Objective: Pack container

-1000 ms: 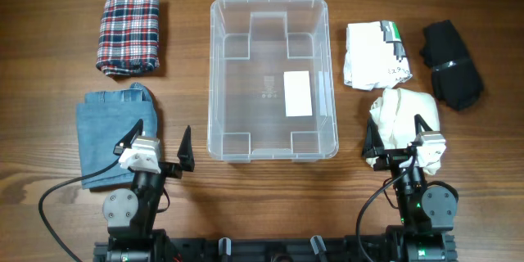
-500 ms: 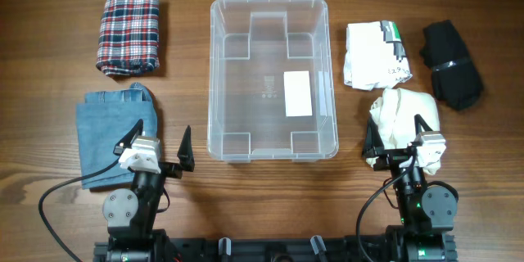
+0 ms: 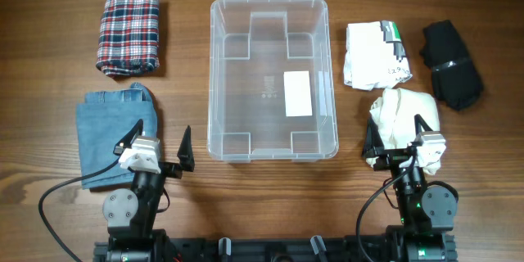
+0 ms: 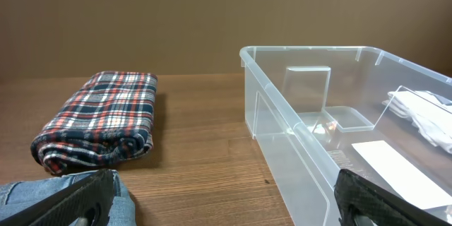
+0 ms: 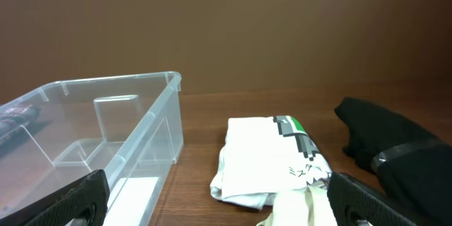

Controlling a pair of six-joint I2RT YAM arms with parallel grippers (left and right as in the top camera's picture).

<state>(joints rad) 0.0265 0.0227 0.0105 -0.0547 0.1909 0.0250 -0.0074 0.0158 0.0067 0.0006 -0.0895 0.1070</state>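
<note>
The clear plastic container (image 3: pixel 211 74) stands in the middle of the table with nothing in it but a white label (image 3: pixel 297 93) on its base. My left gripper (image 3: pixel 160 141) is open near the table's front, over the right edge of a folded blue denim piece (image 3: pixel 110 135). Open too, my right gripper (image 3: pixel 395 135) hovers at a crumpled cream cloth (image 3: pixel 405 115). In the left wrist view the container wall (image 4: pixel 282 113) is at right and the left gripper (image 4: pixel 226 199) holds nothing. The right wrist view shows the container (image 5: pixel 141 141) at left, and the right gripper (image 5: pixel 222 201) holds nothing.
A folded plaid cloth (image 3: pixel 128 31) lies at the back left, also in the left wrist view (image 4: pixel 99 120). A folded white printed shirt (image 3: pixel 375 55) and a black garment (image 3: pixel 450 63) lie right of the container.
</note>
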